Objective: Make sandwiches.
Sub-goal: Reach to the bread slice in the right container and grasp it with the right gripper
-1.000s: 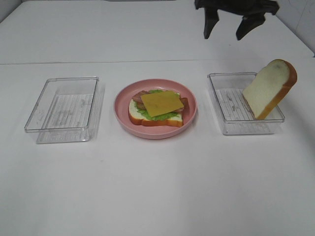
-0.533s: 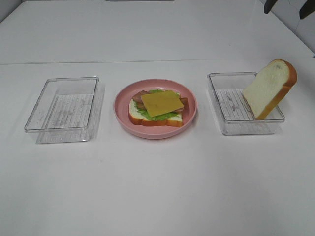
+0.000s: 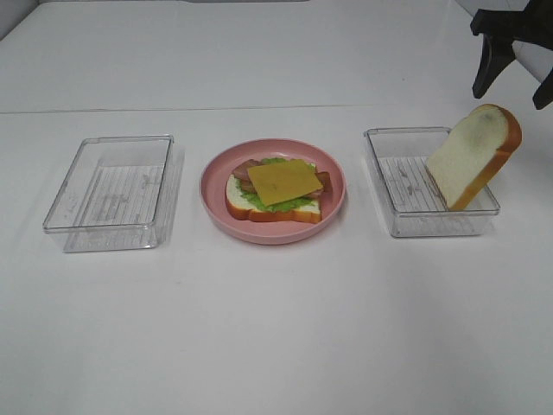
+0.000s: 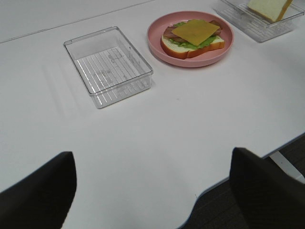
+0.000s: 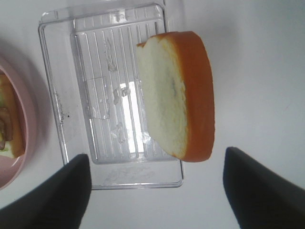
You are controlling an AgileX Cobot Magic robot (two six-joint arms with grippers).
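An open sandwich [image 3: 276, 192] lies on a round pink plate [image 3: 216, 173] at the table's middle: bread slice, lettuce, bacon, cheese square [image 3: 284, 181] on top. It also shows in the left wrist view [image 4: 193, 36]. A second bread slice [image 3: 473, 156] leans tilted on the right rim of the right clear tray [image 3: 406, 186]; it also shows in the right wrist view [image 5: 177, 93]. My right gripper [image 3: 517, 73] hangs open above that slice, its fingers [image 5: 62, 193] apart. My left gripper [image 4: 152, 191] is open over the table's near edge, out of the high view.
A clear plastic tray [image 3: 114, 190] stands left of the plate, with nothing in it; it also shows in the left wrist view [image 4: 108, 64]. The white table's front edge [image 4: 228, 179] lies below the left gripper.
My right gripper moved from above the plate's far right to the right, out of the frame's top, and has now come down over the leaning bread slice. The food and trays have not moved.
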